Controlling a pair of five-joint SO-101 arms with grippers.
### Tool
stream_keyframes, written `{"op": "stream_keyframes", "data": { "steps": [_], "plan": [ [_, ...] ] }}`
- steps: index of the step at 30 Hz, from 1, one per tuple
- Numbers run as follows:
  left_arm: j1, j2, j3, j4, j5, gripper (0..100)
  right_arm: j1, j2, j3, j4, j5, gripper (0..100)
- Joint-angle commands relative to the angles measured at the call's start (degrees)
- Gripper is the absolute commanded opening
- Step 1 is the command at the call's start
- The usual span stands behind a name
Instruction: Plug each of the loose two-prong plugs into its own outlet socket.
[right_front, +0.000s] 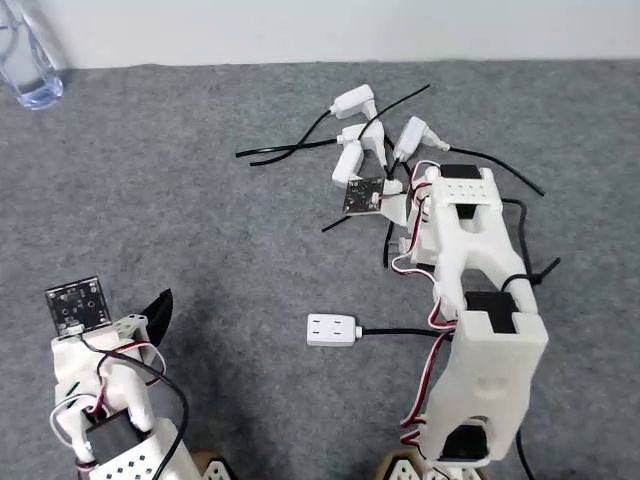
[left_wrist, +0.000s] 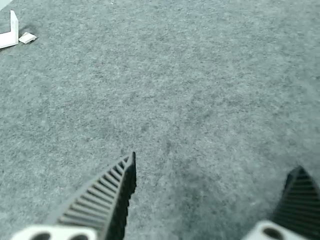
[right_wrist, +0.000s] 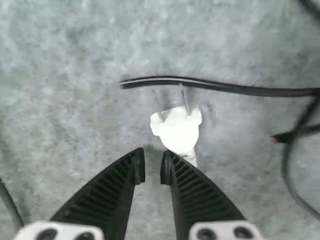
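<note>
Right hand (right_wrist: 152, 152): well beyond the white plastic outlet socket block (right_front: 332, 329), nearly pressed together, empty.
Left hand (left_wrist: 215, 172): spread, low, well aside of that block.
White two-prong plug (right_wrist: 176, 127): beyond the block, just beside your right hand.
Risk: if you advance with the hand this narrow, you'll likely shove the plug away.
</note>
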Motion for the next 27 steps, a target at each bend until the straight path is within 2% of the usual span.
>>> {"op": "stream_keyframes", "data": {
  "steps": [1, 7, 10, 17, 27],
  "plan": [
    [0.26, -0.26, -0.48, 0.18, -0.44, 43, -1.19, -1.27, -4.92, 1.63, -0.88, 6.8],
    [0.26, -0.26, -0.48, 0.18, -0.44, 43, -2.42, -7.08, -5.27, 8.48, -0.88, 6.9],
    [0.26, -0.26, -0.48, 0.18, -0.44, 43, -2.42, -7.6, -5.27, 6.37, -0.88, 7.2],
    [0.26, -0.26, -0.48, 0.18, -0.44, 43, -2.33, -4.62, -5.27, -1.01, -1.14, 19.9],
    [0.26, -0.26, -0.48, 0.18, -0.44, 43, -2.42, 0.57, -5.36, -6.55, 2.02, 20.2]
  ]
}}
